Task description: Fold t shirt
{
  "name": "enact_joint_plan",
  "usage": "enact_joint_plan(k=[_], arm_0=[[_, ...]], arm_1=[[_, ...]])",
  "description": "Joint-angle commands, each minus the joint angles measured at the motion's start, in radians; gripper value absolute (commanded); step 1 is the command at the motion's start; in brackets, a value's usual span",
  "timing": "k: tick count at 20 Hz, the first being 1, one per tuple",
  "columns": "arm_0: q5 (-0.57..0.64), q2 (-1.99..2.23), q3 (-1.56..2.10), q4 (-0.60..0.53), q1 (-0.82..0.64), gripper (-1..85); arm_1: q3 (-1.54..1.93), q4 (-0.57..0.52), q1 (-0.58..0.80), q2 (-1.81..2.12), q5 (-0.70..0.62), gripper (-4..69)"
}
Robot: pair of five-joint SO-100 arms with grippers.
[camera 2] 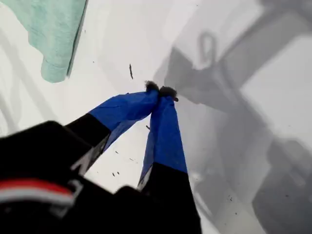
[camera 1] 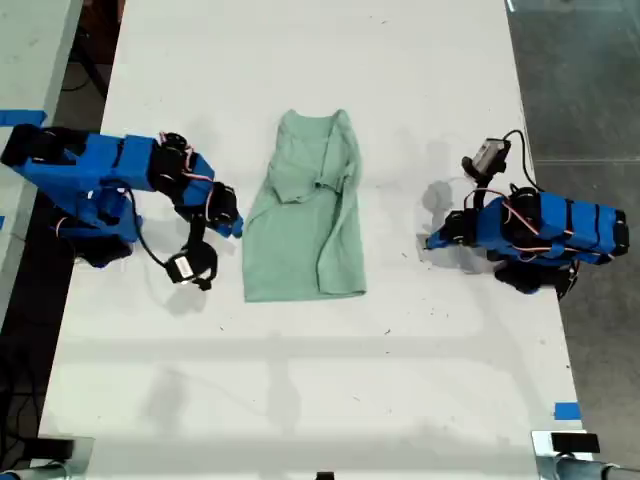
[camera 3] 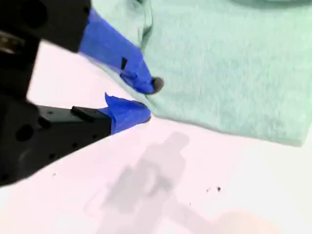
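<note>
On the table (camera 1: 420,90), wrinkled narrow t shirt (camera 1: 305,215).

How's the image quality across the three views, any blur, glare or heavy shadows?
Exterior view: sharp, evenly lit, with soft arm shadows on the white table. First wrist view: dark overlapping shadows beyond my first end effector. Second wrist view: soft focus, washed-out pinkish table, the pale mint-green cloth t shirt blurred.

Bare table (camera 1: 300,380) all around t shirt (camera 1: 305,225).

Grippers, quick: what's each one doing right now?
My first gripper: shut, empty, above bare table, apart from the t shirt.
My second gripper: open, at the t shirt's edge, gripping nothing.
</note>
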Motion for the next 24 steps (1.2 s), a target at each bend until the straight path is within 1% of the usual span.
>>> enact_joint_plan(k=[1,3,6,11,13,15,18,20,23,24], arm_0=[[-0.038,-0.152,-0.095,-0.055,0.064,16.7],[-0.038,-0.242,-0.084,-0.12,0.077,17.5],[-0.043,-0.316,-0.078,-0.175,0.071,17.5],[-0.052,-0.397,-0.052,-0.215,0.018,17.3],[-0.084,-0.394,-0.028,-0.224,0.002,16.4],[-0.114,-0.407,0.0,-0.238,-0.012,14.2],[-0.112,-0.474,-0.015,-0.249,-0.02,9.5],[-0.123,-0.48,-0.018,-0.249,-0.02,0.1],[-0.124,-0.459,-0.029,-0.232,-0.023,0.1],[-0.124,-0.44,-0.041,-0.21,-0.023,0.1]], arm_1=[[0.029,0.003,-0.011,0.011,0.008,0.0],[0.029,0.003,-0.011,0.011,0.006,0.0],[0.029,0.003,-0.012,0.011,0.006,0.0],[0.029,0.003,-0.012,0.011,0.006,0.0],[0.029,0.003,-0.012,0.011,0.006,0.0],[0.029,0.003,-0.012,0.011,0.005,0.0],[0.029,0.003,-0.012,0.011,0.005,0.0],[0.029,0.003,-0.014,0.011,0.005,0.0],[0.029,0.003,-0.014,0.011,0.005,0.0],[0.029,0.003,-0.014,0.011,0.005,0.0]])
